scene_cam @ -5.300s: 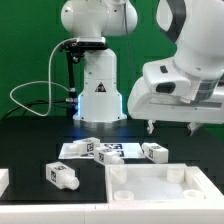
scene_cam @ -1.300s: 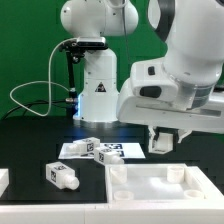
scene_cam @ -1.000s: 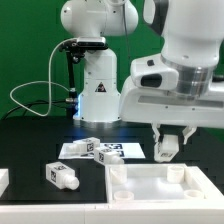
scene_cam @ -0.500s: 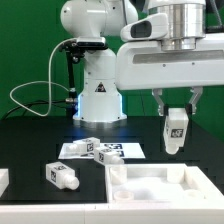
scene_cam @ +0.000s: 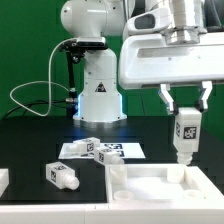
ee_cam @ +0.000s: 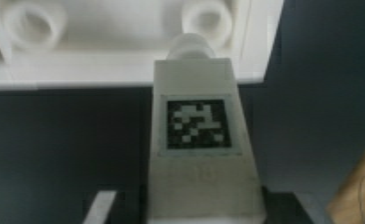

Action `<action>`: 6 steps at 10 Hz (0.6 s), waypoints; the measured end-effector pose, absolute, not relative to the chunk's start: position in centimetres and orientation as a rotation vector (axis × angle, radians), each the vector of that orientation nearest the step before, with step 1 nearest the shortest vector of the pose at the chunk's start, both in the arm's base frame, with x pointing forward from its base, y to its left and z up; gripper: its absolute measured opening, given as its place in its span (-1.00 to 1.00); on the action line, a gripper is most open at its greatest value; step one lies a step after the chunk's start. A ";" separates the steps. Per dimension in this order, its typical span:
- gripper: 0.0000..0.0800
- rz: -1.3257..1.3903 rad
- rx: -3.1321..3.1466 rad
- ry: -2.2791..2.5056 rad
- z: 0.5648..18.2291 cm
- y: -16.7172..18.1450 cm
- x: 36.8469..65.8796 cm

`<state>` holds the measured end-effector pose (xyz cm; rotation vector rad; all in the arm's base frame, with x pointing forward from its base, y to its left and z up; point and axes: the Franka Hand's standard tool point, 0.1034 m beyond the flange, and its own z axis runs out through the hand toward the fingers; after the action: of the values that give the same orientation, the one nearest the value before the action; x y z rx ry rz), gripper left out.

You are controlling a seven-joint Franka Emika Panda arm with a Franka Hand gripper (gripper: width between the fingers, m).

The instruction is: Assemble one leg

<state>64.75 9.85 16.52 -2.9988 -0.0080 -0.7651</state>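
Black counter (scene_cam: 30,140), green backdrop (scene_cam: 25,40): end effector (scene_cam: 186,107) clamped on a chunky white tagged plastic leg (scene_cam: 185,135), held upright above the white rimmed panel (scene_cam: 150,190), presumably lining up a socket (ee_cam: 209,18).

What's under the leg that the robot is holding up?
A corner of the white panel lies below the leg, held upright in the end effector. The leg's tip hides part of a round socket there.

The arm (scene_cam: 95,20) is wearing glossy white rounded shells, its base (scene_cam: 98,100) bearing a triangular label and glowing blue. A white cable (scene_cam: 13,94) is looping off toward the exterior view's left. The gripper (scene_cam: 186,108) is showing a boxy white housing with dark-tipped white fingers (scene_cam: 166,98).
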 end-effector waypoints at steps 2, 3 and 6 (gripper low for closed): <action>-0.29 -0.870 -2.970 -0.030 16.0 10.5 65.2; -0.29 -0.865 -2.971 -0.029 16.1 10.5 65.2; -0.29 -0.834 -2.984 -0.031 15.1 10.4 64.9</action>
<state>64.92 10.43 15.08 -2.9841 -0.0311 -0.8337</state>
